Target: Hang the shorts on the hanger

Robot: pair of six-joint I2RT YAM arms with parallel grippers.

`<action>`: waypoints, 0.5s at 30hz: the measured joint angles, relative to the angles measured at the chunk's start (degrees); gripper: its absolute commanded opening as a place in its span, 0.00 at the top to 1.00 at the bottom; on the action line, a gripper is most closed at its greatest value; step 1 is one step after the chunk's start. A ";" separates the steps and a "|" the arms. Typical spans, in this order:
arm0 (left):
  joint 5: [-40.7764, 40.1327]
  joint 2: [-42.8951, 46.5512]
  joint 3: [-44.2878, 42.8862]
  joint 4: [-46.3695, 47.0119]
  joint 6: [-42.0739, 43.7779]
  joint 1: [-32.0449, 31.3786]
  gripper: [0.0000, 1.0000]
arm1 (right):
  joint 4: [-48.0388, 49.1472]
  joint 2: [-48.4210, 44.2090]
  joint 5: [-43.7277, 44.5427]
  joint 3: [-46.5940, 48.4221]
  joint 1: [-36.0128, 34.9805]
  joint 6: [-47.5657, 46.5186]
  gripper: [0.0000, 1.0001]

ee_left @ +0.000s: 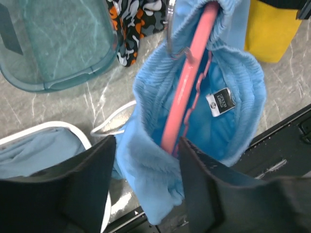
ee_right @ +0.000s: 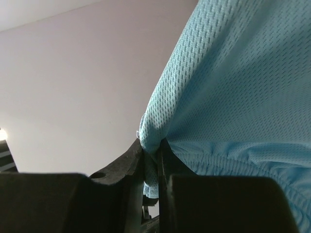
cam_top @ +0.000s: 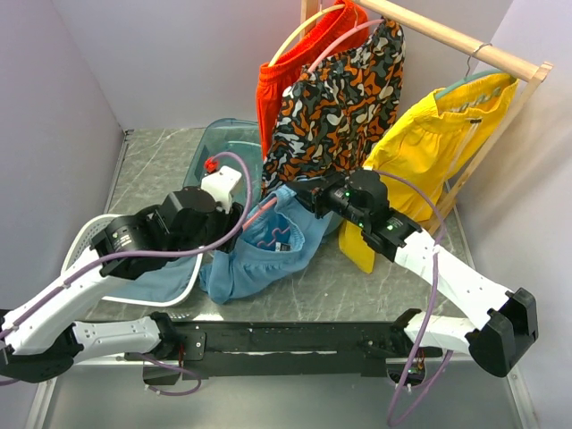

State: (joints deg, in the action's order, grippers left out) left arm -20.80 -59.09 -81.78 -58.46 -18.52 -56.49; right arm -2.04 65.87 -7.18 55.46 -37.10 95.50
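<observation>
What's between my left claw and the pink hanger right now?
Left wrist view: only the sky-blue shorts, their fabric bunched in the gap of the open left claw; the pink hanger has its lower end inside the waistband.

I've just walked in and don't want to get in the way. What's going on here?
Two robot arms are putting the light-blue shorts on the pink hanger. The hanger's bar sits inside the waistband. The right gripper has its jaws shut on a fold of the shorts' fabric. The left gripper hovers over the waistband with jaws open, gripping nothing.
</observation>
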 measured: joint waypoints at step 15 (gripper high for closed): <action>7.96 10.84 8.57 2.49 1.97 0.04 0.14 | 2.14 -1.16 -4.85 -1.62 2.89 1.16 1.00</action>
State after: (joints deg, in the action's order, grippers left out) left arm -12.84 -48.25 -73.21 -55.96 -16.56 -56.45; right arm 0.10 64.71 -12.03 53.84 -34.22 96.66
